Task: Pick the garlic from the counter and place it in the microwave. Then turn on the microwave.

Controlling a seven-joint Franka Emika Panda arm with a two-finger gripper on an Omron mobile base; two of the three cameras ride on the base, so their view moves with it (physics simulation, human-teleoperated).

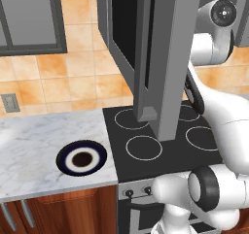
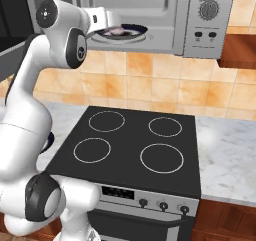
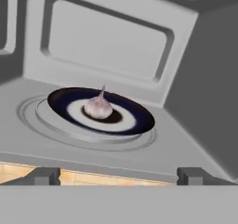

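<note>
Grey steel microwave (image 1: 146, 43) hangs over the stovetop (image 1: 165, 136) in left base view, door (image 1: 168, 58) swung wide toward me; it's open that way so the arm can reach in. On the marble counter (image 1: 34, 150) sits a dark-blue plate (image 1: 81, 160) w/ nothing on it.

Right base view: my arm goes up and into the microwave cavity, and I see the garlic (image 2: 118, 31) lying on a second blue plate (image 2: 137, 32) inside, above the stove. Control panel (image 2: 207, 20) w/ dial and buttons is on the right side, well apart from the hand.

Hand view: gripper (image 3: 118, 175) has its tips spread wide at the bottom, nothing between them, so it's let go. Garlic rests at the plate's centre on the turntable ring (image 3: 32, 114), apart from both tips. Bulb sits upright on its fat base, thin tip pointing up toward the cavity roof, long axis approx vertical. I judge placement done; door closing and power-on not yet done.
</note>
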